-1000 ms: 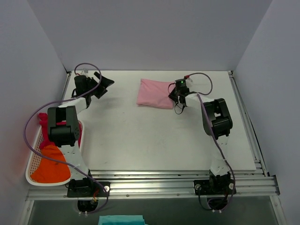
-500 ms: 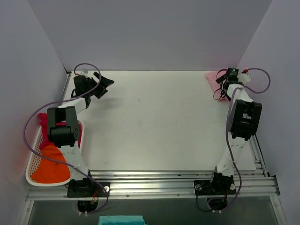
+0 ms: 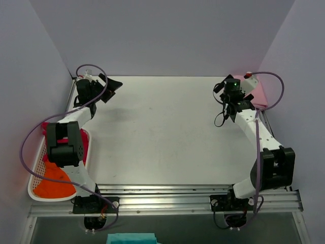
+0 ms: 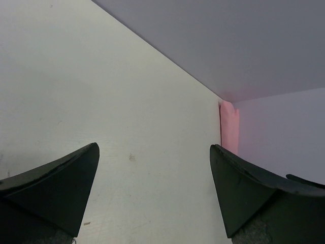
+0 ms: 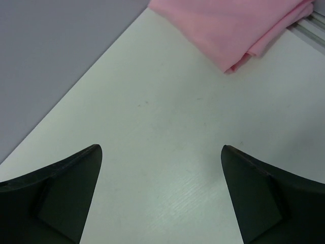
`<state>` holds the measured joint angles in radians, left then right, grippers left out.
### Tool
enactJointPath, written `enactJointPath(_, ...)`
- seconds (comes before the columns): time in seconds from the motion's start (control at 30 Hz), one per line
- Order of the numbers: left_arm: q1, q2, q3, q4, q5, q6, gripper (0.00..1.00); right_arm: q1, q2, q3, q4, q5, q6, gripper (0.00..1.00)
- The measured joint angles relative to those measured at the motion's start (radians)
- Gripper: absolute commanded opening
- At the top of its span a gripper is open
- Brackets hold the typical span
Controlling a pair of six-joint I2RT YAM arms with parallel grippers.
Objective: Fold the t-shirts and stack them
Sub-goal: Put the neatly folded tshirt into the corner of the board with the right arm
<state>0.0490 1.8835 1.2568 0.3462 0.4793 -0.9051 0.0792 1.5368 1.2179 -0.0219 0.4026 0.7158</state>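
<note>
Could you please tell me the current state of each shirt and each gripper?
Pink shirt: folded, lying flat at the far right corner of the table, not held.
Orange shirt: crumpled, unfolded, in the basket.
Red shirt: bunched in the same basket, mostly hidden by the left arm.
Left gripper: open, empty.
Right gripper: open, empty, just short of the pink shirt.

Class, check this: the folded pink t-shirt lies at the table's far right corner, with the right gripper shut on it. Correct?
No. The right gripper is open and clear of the pink t-shirt, as the right wrist view shows. The rest holds.
</note>
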Motion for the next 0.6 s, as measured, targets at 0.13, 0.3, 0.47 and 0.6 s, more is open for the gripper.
enactJointPath(0.13,-0.016,-0.082,-0.054,0.002,-0.016,0.01,0.99,0.124,-0.145,-0.089,0.004,0.033,-0.011,1.0)
enactJointPath(0.3,-0.074,-0.233,-0.166,-0.023,-0.086,0.069,0.98,0.283,-0.284,-0.163,-0.008,0.083,-0.03,1.0)
enactJointPath(0.47,-0.166,-0.435,-0.28,-0.084,-0.183,0.145,0.98,0.469,-0.413,-0.199,0.015,0.116,-0.072,1.0)
enactJointPath(0.6,-0.192,-0.558,-0.297,-0.156,-0.27,0.198,0.98,0.535,-0.43,-0.204,0.034,0.138,-0.117,1.0)
